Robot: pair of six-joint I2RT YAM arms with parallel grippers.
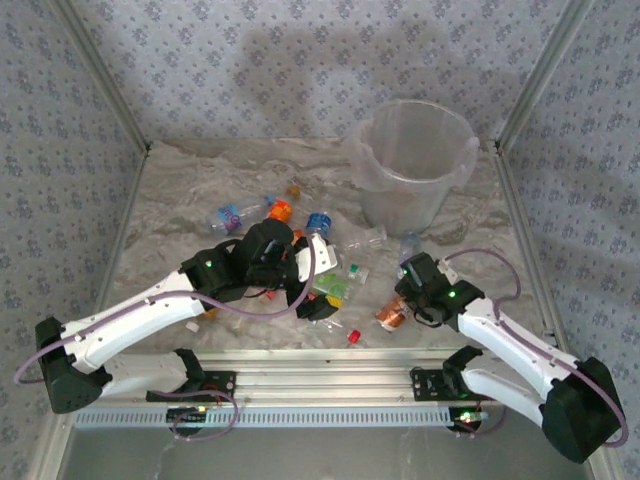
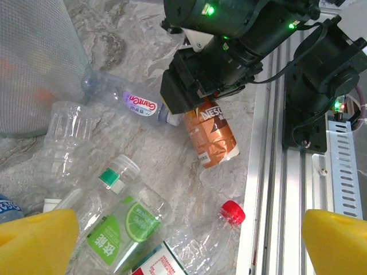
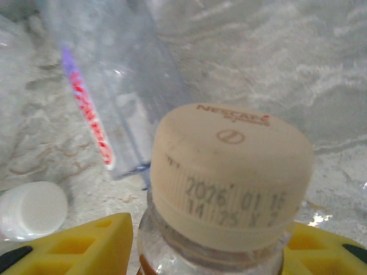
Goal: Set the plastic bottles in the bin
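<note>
Near right of table (image 1: 200, 180): R gripper (image 1: 398, 308) closed on amber bottle (image 1: 388, 316). Via R wrist cam, yellow fingers (image 3: 74, 243) either side of neck, just under cream cap (image 3: 229, 172). Via L wrist cam, R gripper over one end of amber bottle, other end toward near rail (image 2: 269, 172). Can't tell whether bottle lifted or touching table.

Centre of table: L gripper (image 2: 183, 246) above bottle pile, jaws wide open, nothing between yellow fingertips (image 2: 34, 243).

Far right: bin (image 1: 405, 195), upright, clear bag over rim, well apart from both grippers.

Other plastic bottles, all lying on table, outside bin:
- clear bottle w/ purple-white label (image 2: 137, 104), between amber bottle and bin, cap end just beside R gripper
- crushed clear bottle (image 2: 66, 134), near bin wall
- green-label bottle w/ lime pic (image 2: 123, 223), under L gripper
- red-cap bottle (image 2: 229, 213), close to near rail
- orange-cap bottle (image 1: 281, 210) and blue-label bottle (image 1: 318, 222), far side of L arm

White cap (image 3: 31, 209) on table just beside R fingers; loose or on a bottle, can't tell.
</note>
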